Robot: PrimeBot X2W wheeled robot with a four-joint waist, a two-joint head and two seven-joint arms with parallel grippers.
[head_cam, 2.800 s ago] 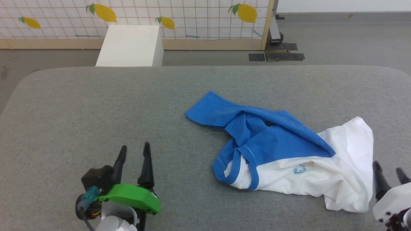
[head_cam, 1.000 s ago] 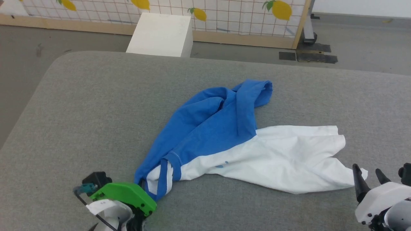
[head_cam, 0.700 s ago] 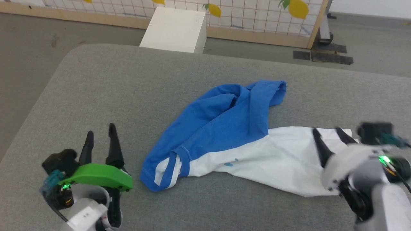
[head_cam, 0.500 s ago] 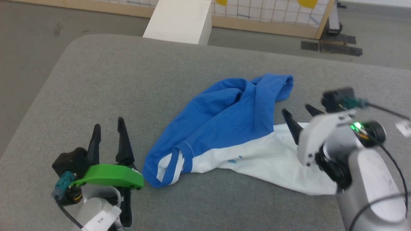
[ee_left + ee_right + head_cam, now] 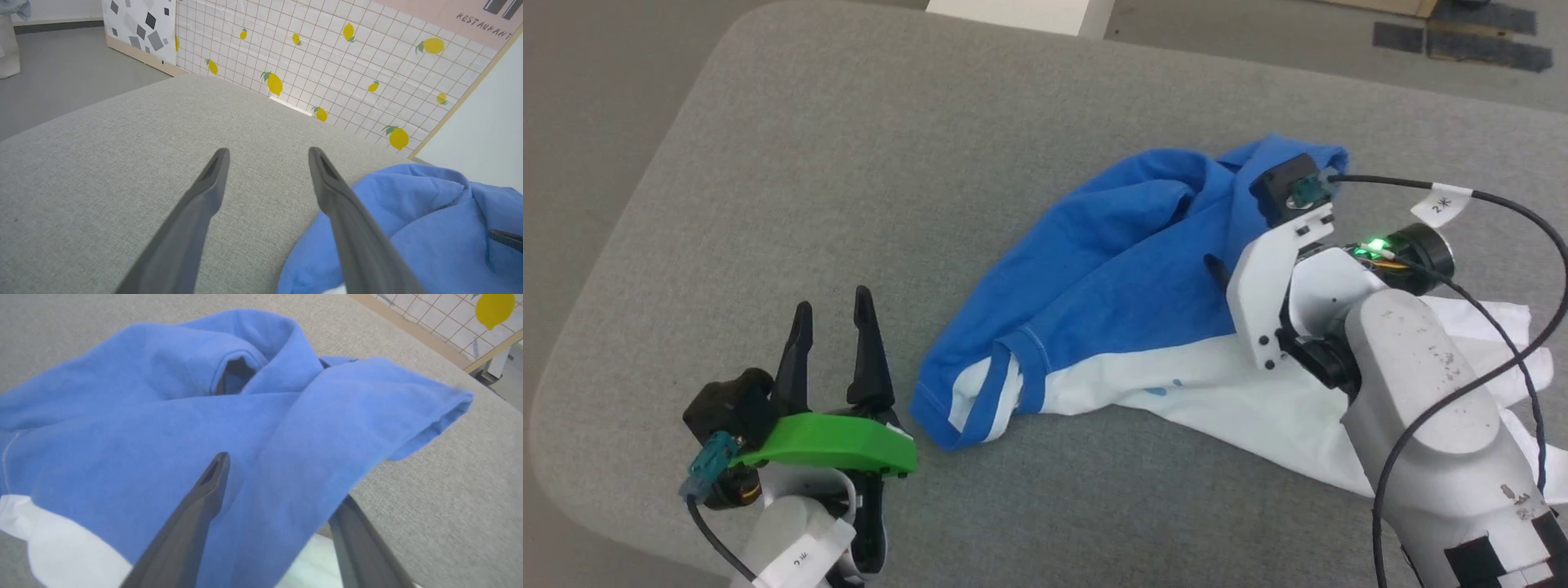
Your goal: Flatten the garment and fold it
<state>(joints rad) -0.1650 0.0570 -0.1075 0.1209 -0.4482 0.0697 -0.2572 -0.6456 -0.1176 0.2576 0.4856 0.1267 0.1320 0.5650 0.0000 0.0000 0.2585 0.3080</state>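
Note:
The garment lies crumpled on the grey padded table, its blue part toward the far side and its white body toward the near right. The striped collar points at my left gripper, which stands open and empty just left of it. In the left wrist view the left gripper has bare table between its fingers and the garment to its right. My right gripper is open and straddles a blue fold of the garment. Its right finger is partly under that fold.
The table's rounded left corner is close to my left arm. A white box stands on the floor beyond the far edge. A lemon-patterned partition rises behind the table. The right arm's cable loops over the garment's white part.
My left gripper let go of the collar, opened and drew back to the left. My right arm swung from the near right onto the blue part. The camera tilted down.

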